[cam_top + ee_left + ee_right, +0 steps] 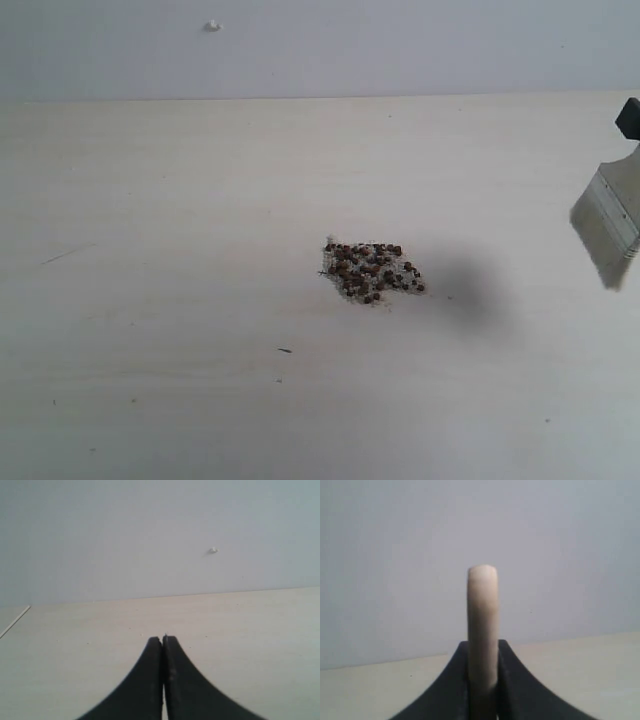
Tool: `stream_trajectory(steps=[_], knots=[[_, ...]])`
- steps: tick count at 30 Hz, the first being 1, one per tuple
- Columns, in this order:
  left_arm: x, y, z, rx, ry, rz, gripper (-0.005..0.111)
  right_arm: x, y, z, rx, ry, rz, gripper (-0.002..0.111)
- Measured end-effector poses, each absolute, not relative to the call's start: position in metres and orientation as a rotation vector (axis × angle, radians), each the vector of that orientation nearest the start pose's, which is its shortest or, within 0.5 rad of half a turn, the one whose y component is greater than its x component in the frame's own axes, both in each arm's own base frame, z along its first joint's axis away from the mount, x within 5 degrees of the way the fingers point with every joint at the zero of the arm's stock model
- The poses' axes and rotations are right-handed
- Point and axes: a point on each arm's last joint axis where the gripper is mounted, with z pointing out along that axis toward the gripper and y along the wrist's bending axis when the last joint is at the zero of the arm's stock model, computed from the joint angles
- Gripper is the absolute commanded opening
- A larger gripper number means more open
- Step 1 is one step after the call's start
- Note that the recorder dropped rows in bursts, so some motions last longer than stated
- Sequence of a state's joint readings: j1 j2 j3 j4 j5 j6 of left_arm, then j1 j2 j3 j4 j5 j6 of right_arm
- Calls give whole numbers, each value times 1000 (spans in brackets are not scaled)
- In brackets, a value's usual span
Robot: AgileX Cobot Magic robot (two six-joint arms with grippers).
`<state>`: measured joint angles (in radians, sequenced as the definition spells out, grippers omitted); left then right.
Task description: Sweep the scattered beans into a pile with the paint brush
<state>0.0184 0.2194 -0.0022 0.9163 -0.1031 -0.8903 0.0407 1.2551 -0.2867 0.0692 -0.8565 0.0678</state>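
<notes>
The reddish-brown beans mixed with whitish grains lie gathered in one pile (372,271) near the middle of the pale table. The paint brush (612,218) hangs in the air at the far right edge of the exterior view, bristles pointing down, well clear of the pile. Only a dark tip of my right gripper (628,117) shows above it there. In the right wrist view my right gripper (483,647) is shut on the pale wooden handle (482,615), which stands up between the fingers. My left gripper (162,641) is shut with nothing in it and is out of the exterior view.
A dark shadow (478,290) lies on the table just right of the pile. A small dark fleck (285,350) sits in front of the pile. A white knob (212,26) is on the back wall. The table's far edge (300,98) meets the wall.
</notes>
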Motion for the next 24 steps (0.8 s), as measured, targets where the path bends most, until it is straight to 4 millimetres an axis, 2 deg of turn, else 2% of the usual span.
stream_trajectory(steps=[4,11,17,24], knots=[[75,-6,205,67,1636,-35,0,216,13,221,78,1605,74,0],[75,-6,205,67,1636,-35,0,219,28,226,19,1643,-98,0],[75,-6,205,67,1636,-35,0,214,55,224,9,1629,20,0],[75,-6,205,67,1636,-35,0,214,85,204,-3,1619,44,0]])
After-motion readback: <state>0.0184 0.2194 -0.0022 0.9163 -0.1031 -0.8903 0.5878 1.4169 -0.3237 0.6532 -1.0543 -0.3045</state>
